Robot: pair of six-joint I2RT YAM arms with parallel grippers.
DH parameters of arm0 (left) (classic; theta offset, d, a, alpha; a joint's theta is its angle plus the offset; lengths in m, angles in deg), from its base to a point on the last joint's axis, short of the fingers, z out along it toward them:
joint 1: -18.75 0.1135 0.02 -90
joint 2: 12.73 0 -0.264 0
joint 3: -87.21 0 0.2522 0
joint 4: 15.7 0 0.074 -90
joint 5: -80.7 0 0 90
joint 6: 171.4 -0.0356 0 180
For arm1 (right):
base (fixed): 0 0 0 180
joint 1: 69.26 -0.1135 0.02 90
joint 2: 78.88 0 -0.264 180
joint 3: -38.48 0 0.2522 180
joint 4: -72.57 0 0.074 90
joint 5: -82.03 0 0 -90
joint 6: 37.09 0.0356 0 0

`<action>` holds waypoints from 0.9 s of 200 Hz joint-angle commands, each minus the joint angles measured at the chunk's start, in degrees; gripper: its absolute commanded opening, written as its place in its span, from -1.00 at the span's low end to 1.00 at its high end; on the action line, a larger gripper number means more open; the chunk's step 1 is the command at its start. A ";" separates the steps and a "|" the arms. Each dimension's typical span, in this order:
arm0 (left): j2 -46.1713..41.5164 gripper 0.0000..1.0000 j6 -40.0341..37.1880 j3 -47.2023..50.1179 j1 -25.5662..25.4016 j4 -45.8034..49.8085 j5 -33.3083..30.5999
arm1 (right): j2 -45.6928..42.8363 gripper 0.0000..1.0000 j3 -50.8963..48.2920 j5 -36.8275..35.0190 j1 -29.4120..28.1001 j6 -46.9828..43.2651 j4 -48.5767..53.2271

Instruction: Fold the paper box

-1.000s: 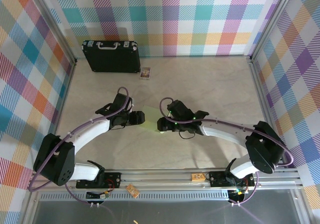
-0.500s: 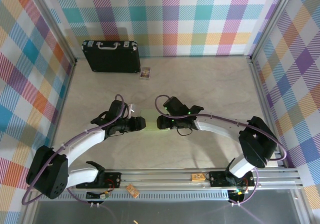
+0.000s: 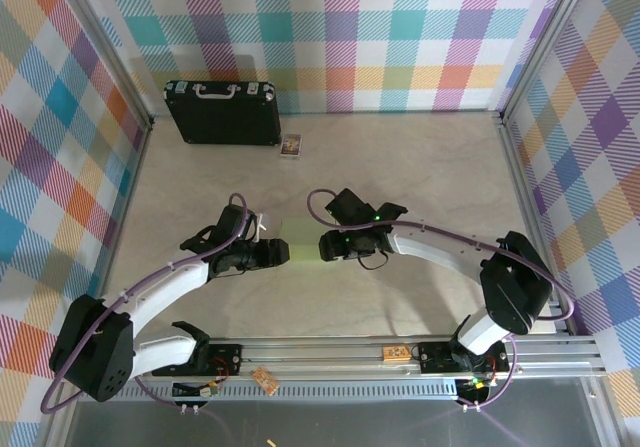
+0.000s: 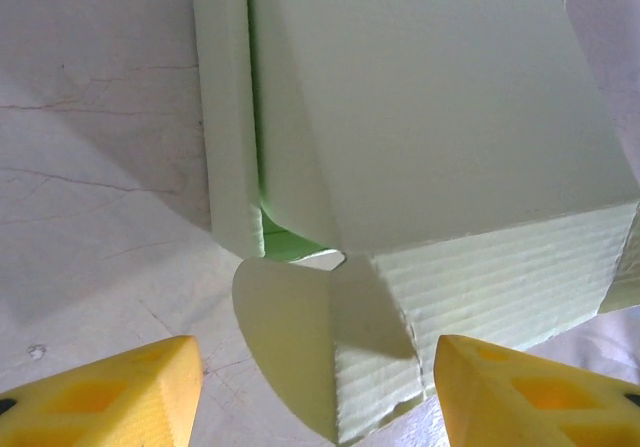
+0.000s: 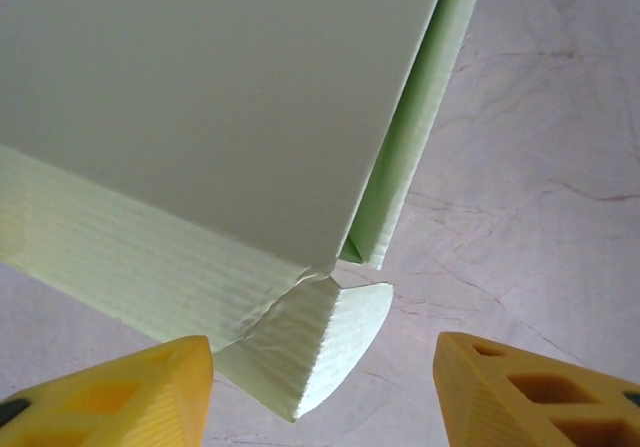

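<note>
The paper box (image 3: 299, 232) is pale green card, partly folded, lying on the table between my two grippers. In the left wrist view the box (image 4: 430, 127) has its lid panel down and a rounded tab (image 4: 295, 352) sticking out from its near corner. My left gripper (image 4: 322, 405) is open, its yellow fingertips (image 4: 110, 397) on either side of that tab without touching it. In the right wrist view the box (image 5: 220, 97) shows another rounded tab (image 5: 335, 337). My right gripper (image 5: 322, 399) is open around this tab, apart from it. From above, the left gripper (image 3: 281, 253) and right gripper (image 3: 326, 247) flank the box.
A black briefcase (image 3: 222, 113) with a silver handle stands at the back left wall. A tiny picture card (image 3: 291, 146) lies next to it. Plaid walls enclose the table on three sides, and a metal rail (image 3: 330, 352) runs along the near edge.
The left gripper has drawn in toward the box's near corner. The box now lies flatter and more rectangular. The right gripper's fingers have narrowed somewhat.
</note>
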 commanded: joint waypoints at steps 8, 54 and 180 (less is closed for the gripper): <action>-1.16 0.18 -0.48 -1.38 -1.01 1.12 -0.57 | 1.78 0.12 1.47 2.42 -0.19 0.60 1.58; 0.45 0.09 -2.09 -4.37 -1.52 3.92 -1.03 | 2.66 0.01 1.97 3.23 -0.26 0.44 1.32; 5.10 0.04 -3.52 -5.42 -2.20 3.82 -0.87 | 3.40 -0.20 1.43 4.35 -0.27 1.21 -0.53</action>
